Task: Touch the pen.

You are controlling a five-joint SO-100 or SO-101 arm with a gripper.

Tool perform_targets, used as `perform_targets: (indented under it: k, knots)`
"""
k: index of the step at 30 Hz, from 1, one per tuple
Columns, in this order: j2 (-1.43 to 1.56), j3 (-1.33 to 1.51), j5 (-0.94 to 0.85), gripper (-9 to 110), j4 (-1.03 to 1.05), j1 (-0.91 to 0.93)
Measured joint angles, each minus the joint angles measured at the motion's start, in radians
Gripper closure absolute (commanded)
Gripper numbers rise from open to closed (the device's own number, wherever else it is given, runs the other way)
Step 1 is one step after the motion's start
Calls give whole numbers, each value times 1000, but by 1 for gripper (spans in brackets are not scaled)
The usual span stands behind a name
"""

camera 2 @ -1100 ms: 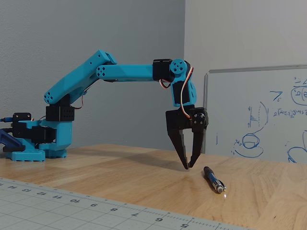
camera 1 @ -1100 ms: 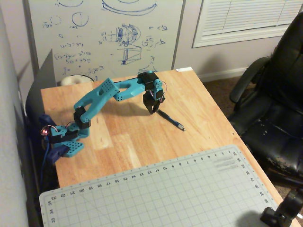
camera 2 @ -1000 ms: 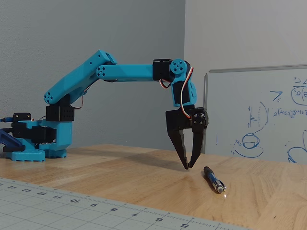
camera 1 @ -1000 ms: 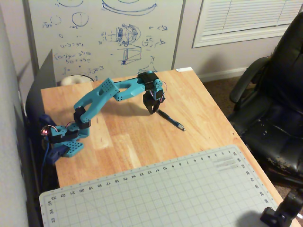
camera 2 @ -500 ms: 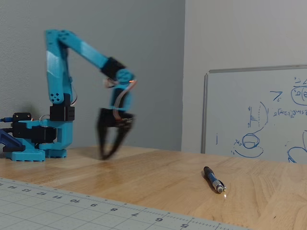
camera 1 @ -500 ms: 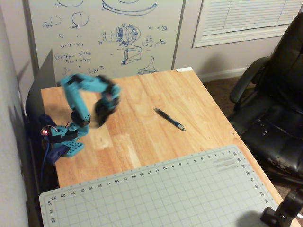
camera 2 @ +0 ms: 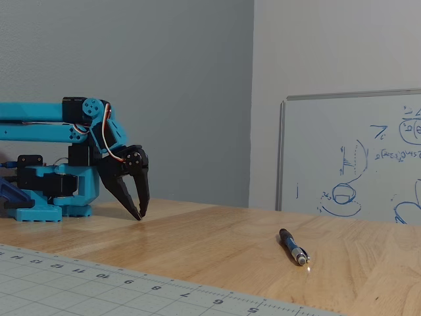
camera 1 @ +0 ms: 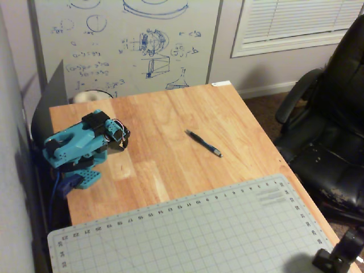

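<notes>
The pen is a thin dark blue-black stick with a small silvery tip. It lies flat on the wooden table, right of middle; it also shows in a fixed view near the front. My turquoise arm is folded at the table's left side. The gripper points down with its black fingertips at the tabletop, seen from the side as well. Its jaws are shut and hold nothing. The gripper stands well apart from the pen, to the pen's left in both fixed views.
A grey cutting mat with a ruled grid covers the table's near end. A whiteboard with blue sketches leans behind the table. A black office chair stands to the right. A black clamp sits at the lower right corner.
</notes>
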Motion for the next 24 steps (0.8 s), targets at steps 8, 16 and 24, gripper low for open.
perform_targets:
  k: [8, 16, 24]
  knots:
    - [20, -20, 0, 101, -9, 0]
    - [-310, -308, 0, 101, -9, 0]
    - [-917, -836, 0, 101, -9, 48]
